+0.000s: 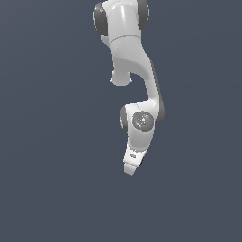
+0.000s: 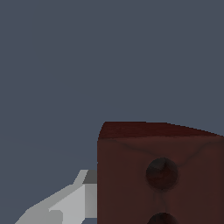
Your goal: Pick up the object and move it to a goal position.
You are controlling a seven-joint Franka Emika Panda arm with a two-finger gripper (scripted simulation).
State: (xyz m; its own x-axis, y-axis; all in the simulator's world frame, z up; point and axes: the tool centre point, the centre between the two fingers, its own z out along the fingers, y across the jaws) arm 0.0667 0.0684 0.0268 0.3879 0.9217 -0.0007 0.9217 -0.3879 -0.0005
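Red-brown brick (image 2: 157,175) against one white claw (image 1: 128,171) finger (image 2: 65,203)

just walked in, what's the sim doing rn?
One white Panda arm hangs over a plain grey-blue scene, its pincer pointing down. The wrist view shows a dark red-brown brick with two dark holes, right against one pincer finger. Whether it is actually clamped can't be told; the exterior view doesn't show the brick.

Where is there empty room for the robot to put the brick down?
Bare grey floor spreads on both sides of the white arm in the exterior view. It is crowded only at the jaws, where the red-brown brick sits against a grey finger.
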